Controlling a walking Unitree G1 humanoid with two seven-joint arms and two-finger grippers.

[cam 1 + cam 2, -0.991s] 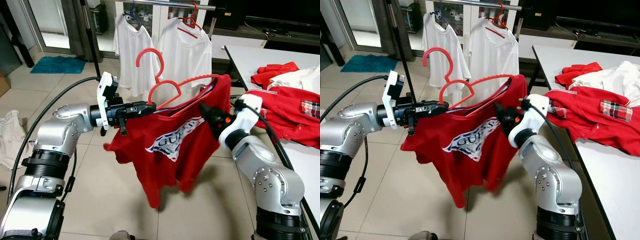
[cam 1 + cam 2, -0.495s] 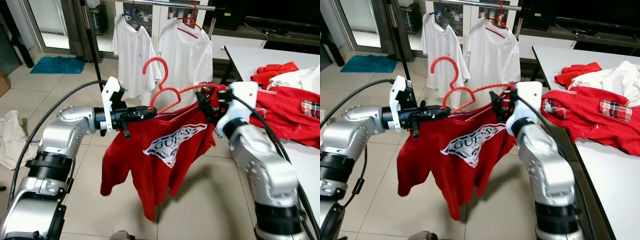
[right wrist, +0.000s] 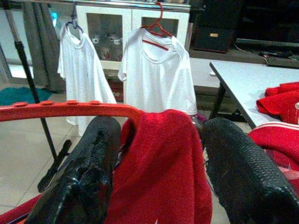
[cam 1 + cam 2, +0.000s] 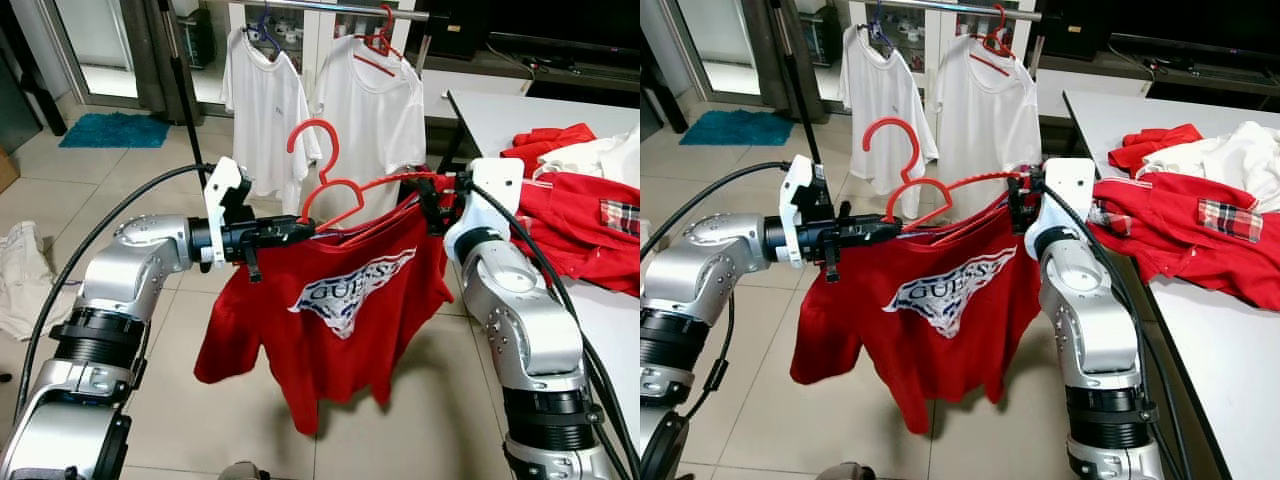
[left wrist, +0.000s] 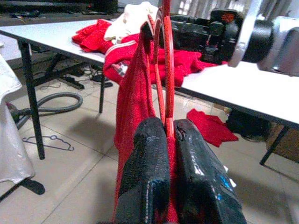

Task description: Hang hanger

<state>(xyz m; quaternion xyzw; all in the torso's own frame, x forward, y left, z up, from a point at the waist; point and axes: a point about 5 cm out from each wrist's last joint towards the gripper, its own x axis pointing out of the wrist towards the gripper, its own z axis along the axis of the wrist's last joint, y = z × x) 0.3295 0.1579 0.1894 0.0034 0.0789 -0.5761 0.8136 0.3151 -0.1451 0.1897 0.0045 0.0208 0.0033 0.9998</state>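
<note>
Shirt (image 4: 340, 320) hangs straighter, left pincer (image 5: 170, 135) clamps hanger (image 4: 345, 190)

Two white T-shirts (image 4: 362, 100) hanging from a rail (image 4: 330, 8), red and white clothes (image 4: 585, 205) heaped on a white table (image 4: 500, 115), a teal mat (image 4: 115, 129) on tiles.

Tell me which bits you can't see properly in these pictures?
- Rail: left end cut off by the head views' top edge.
- Red hanger: lower bar hidden inside the red shirt.
- Left end effector: fingertips cover the bit of hanger they clamp.
- Shirt's far shoulder: covered by the right end effector.
</note>
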